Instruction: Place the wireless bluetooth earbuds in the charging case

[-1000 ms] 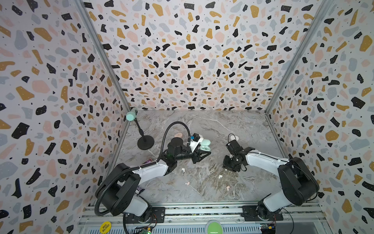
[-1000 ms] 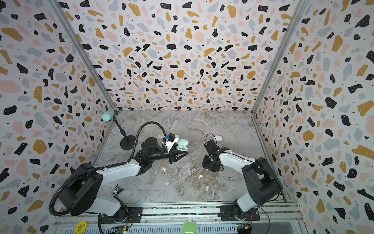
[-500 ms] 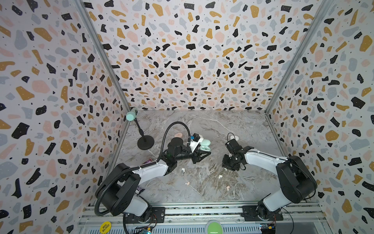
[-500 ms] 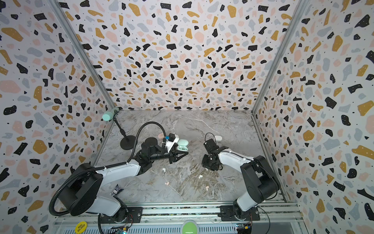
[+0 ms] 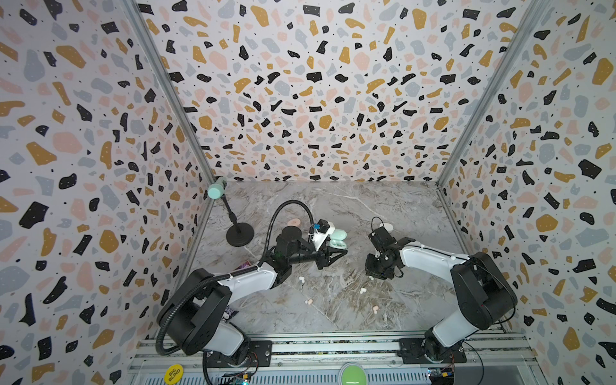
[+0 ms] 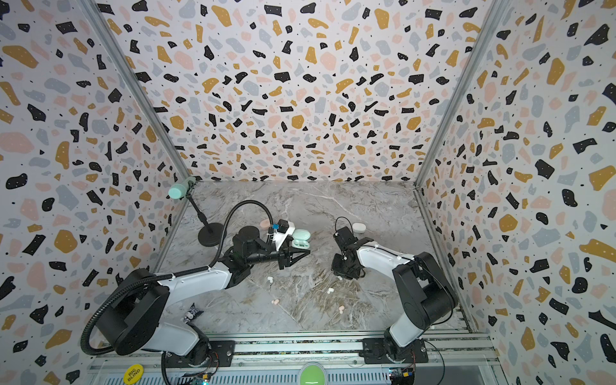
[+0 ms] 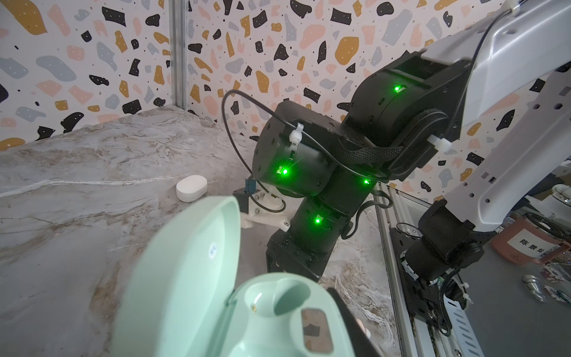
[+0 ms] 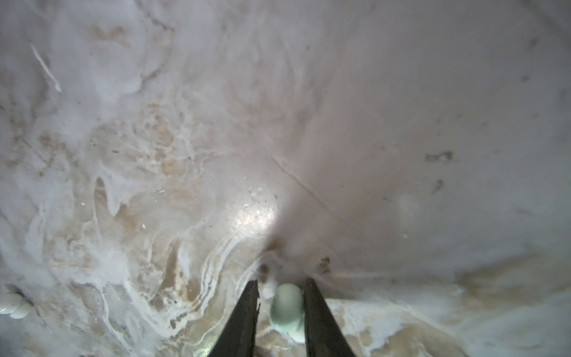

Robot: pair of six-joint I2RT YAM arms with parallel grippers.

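**Containers, left to right**
- Pink case (image 5: pixel 294 221): lying closed on the marble table (image 5: pixel 350 206), just behind the left arm.
- Mint case (image 5: pixel 338 240): lid standing open. The left gripper (image 5: pixel 335 252) is clamping its jaws on the base. In the left wrist view the mint case (image 7: pixel 216 293) is showing one well with a gold contact pin. A second recess is looking too blurred to read.
- White case (image 5: pixel 387 227): lying closed just behind the right wrist.

**Task item**
- Mint earbud (image 8: pixel 285 304): lying on the table between the fingers of the right gripper (image 8: pixel 281 284), which is pointing down at the marble.
- The jaws are standing slightly apart, one finger (image 8: pixel 312 309) touching the bud and a gap showing at the other.
- Its long axis is running along the fingers, with the rounded end facing the fingertips.

**Surroundings, left to right**
- Microphone stand (image 5: pixel 240 235): standing by the left wall, well apart from both grippers.
- Lying loose between the arms, nearer the front rail: white earbud (image 5: pixel 301 279), pink earbud (image 5: pixel 309 301), second white earbud (image 5: pixel 362 290), second pink earbud (image 5: pixel 375 309).
- The two grippers are standing well apart.
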